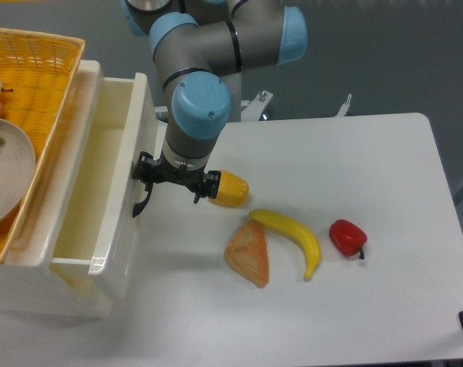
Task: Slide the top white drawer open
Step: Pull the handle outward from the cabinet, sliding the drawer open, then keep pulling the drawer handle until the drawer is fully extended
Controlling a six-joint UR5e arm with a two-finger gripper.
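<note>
Top white drawer sits left of frame centre, pulled out of the cabinet twd. the right, its glossy tray open to view and appearing bare inside; long axis runs top-to-bottom in frame, front panel facing right. Black curved handle is on that front face, mid-left of frame. Gripper hangs directly at the handle, wrist pointing down, its left side touching or just beside the handle; drawer lies immediately left of the pincer, so, in my judgement, any further pull goes rightward in frame, square to the drawer's long axis. Pincer state: fingers are apart, not closed on the handle. One arm only, so no nearer/farther choice. Count: 1 open drawer; lower drawer not visible from this angle; 1 yellow wicker basket on the cabinet top, upper left, holding 1 plate. On the white table: 1 yellow block just right of the gripper, 1 banana, 1 bread slice, 1 red pepper, all centre frame. Judgement: drawer partly open, still being pulled rightward.
</note>
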